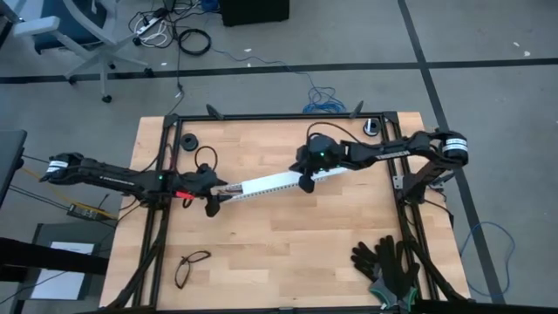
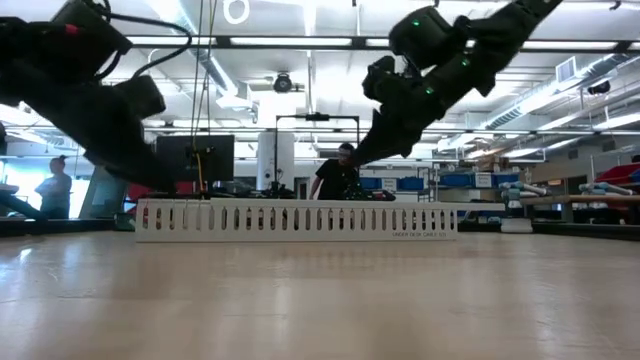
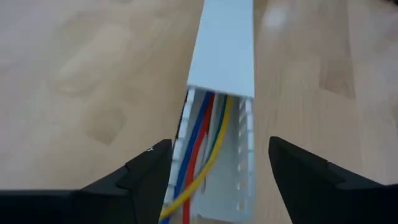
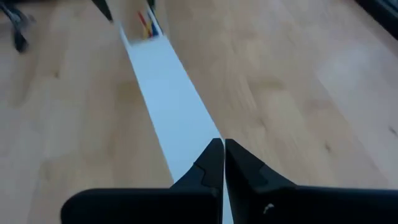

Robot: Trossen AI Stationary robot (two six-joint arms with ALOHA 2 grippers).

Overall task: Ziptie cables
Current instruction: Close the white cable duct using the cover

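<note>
A long white perforated rail (image 1: 270, 183) lies slantwise on the wooden table and is closed by a smooth white cover (image 3: 224, 50) over most of its length. The cables (image 3: 199, 143), blue, red, yellow and white wires, lie inside its uncovered left end; they also show in the right wrist view as cables (image 4: 146, 22). My left gripper (image 3: 219, 146) is open, with one finger on each side of that open end, and I see no plain touch. My right gripper (image 4: 222, 144) is shut over the cover near the rail's right end (image 1: 306, 183). My right gripper has its shut fingertips (image 4: 214, 155) held above the top face of the white cover (image 4: 186, 143), toward the rail's right end. It comes from above, slanting along the rail toward the table's left. The rail lies flat on the table.
A pair of glasses (image 1: 192, 266) lies near the table's near left corner and black gloves (image 1: 388, 262) near the near right corner. A black round part (image 1: 190, 141) sits at the far left. A black frame (image 1: 279, 116) borders the table. People (image 2: 335, 175) stand in the room behind.
</note>
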